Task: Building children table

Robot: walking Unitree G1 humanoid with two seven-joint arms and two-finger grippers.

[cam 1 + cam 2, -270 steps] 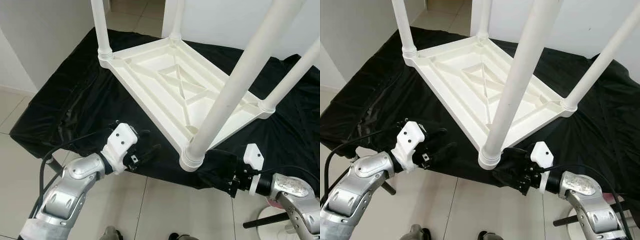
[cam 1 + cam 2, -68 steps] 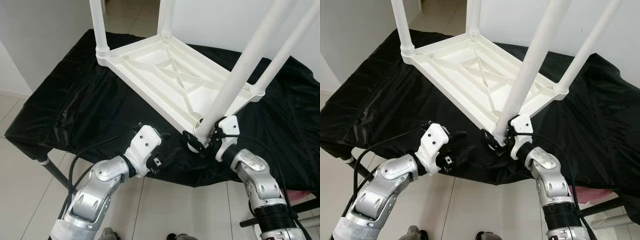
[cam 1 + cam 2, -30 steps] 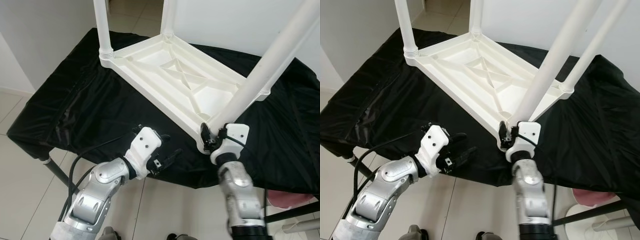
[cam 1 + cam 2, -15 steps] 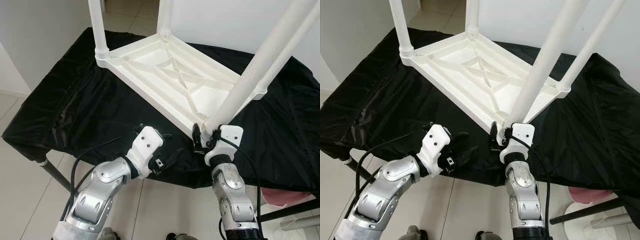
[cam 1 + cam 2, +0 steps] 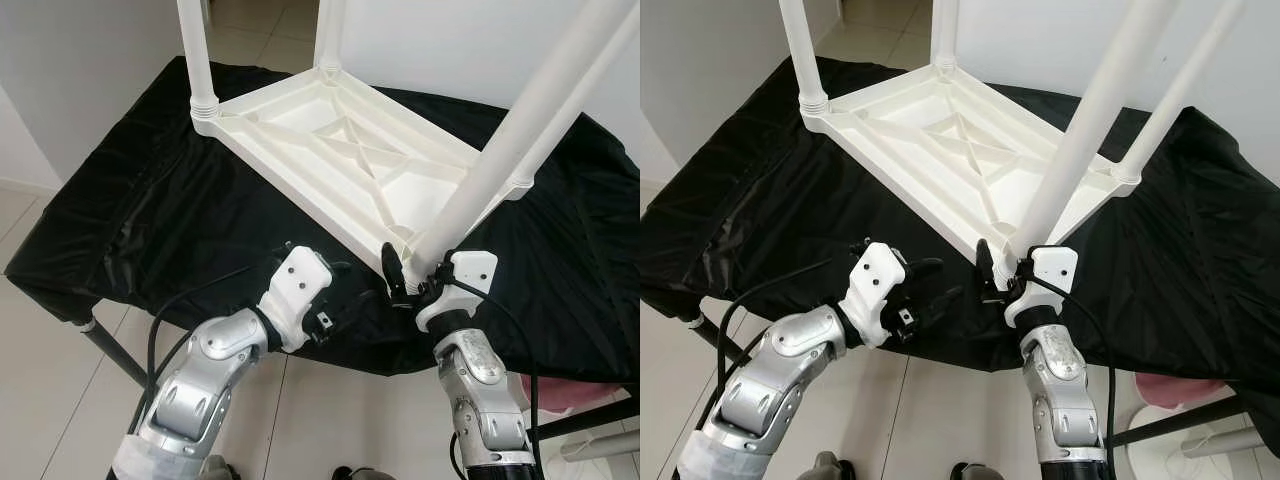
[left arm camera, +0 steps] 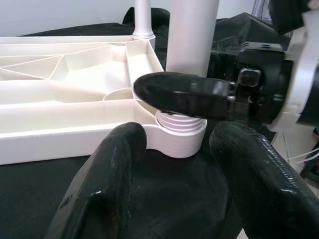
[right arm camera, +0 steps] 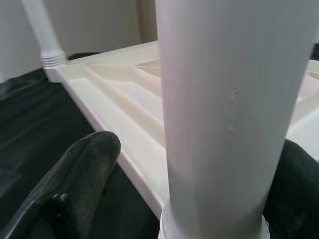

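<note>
Black cloth (image 5: pixel 130 200) is draping over the whole surface, with pale floor tiles (image 5: pixel 40 350) showing beneath its near edge. A white children's table (image 5: pixel 340 170) is lying upside down on the cloth, its ribbed underside facing up and its legs pointing upward; one corner is sitting at the surface's near edge and another toward the far left corner.

At the near edge, the left claw (image 5: pixel 930 288) is hanging just left of the table's nearest corner, its two black fingers (image 6: pixel 109 184) spread wide and holding nothing. The left wrist view is looking between them at the threaded socket (image 6: pixel 180 130) of the nearest leg (image 5: pixel 510 140).

The right claw (image 5: pixel 402 276) is reaching up from below the near edge and straddling the base of that nearest leg, one finger (image 7: pixel 75 174) on each side of it. Its fingers are opened about as wide as the leg; whether they are pressing on it cannot be told. The leg is leaning up and to the right from its socket.

At the surface's right side, another leg (image 5: pixel 1175 95) is rising from the table's right corner.
</note>
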